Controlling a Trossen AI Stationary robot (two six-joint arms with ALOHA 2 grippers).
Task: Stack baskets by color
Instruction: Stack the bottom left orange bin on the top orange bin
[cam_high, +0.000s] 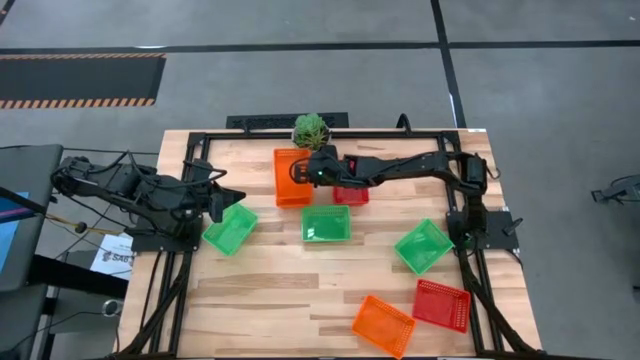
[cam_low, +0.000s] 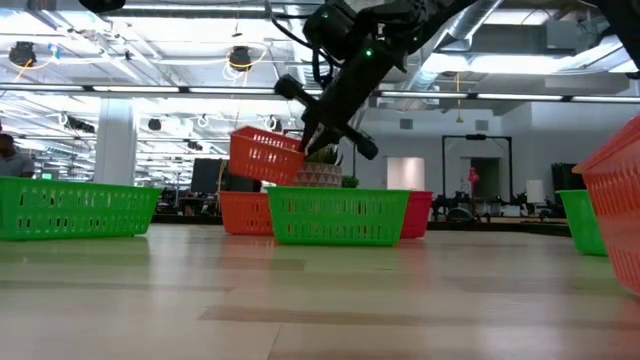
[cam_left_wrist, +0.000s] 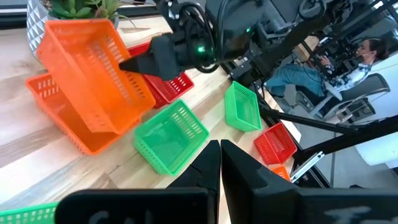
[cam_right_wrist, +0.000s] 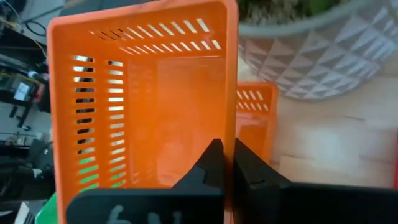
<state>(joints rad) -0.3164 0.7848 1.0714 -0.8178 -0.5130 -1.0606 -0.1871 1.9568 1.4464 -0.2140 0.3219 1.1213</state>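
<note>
My right gripper (cam_high: 318, 168) is shut on an orange basket (cam_left_wrist: 93, 74) at the far middle of the table. That basket hangs tilted above a second orange basket (cam_left_wrist: 59, 118), which rests on its bottom on the table (cam_high: 260, 290). A red basket (cam_high: 350, 195) lies under my right arm, and a green basket (cam_high: 326, 223) stands just nearer. Another green basket (cam_high: 231, 228) lies at the left, close to my left gripper (cam_high: 238, 197), which is shut on nothing. Near the right side are a third green basket (cam_high: 423, 246), a red one (cam_high: 441, 304) and an orange one (cam_high: 383, 325). My right gripper pinches one side wall of the orange basket at its rim (cam_right_wrist: 230, 118), one finger (cam_right_wrist: 208, 168) inside the basket and the other outside. The fingers slant down from the table's right side. The basket hangs tilted, lifted clear (cam_low: 265, 155) above the other orange basket (cam_low: 243, 212).
A small green plant (cam_high: 311, 130) in a white pot (cam_right_wrist: 323, 56) stands at the far edge, just behind the orange baskets. A black frame (cam_high: 190, 140) runs around the table. Bare wood lies at the near left (cam_high: 270, 310).
</note>
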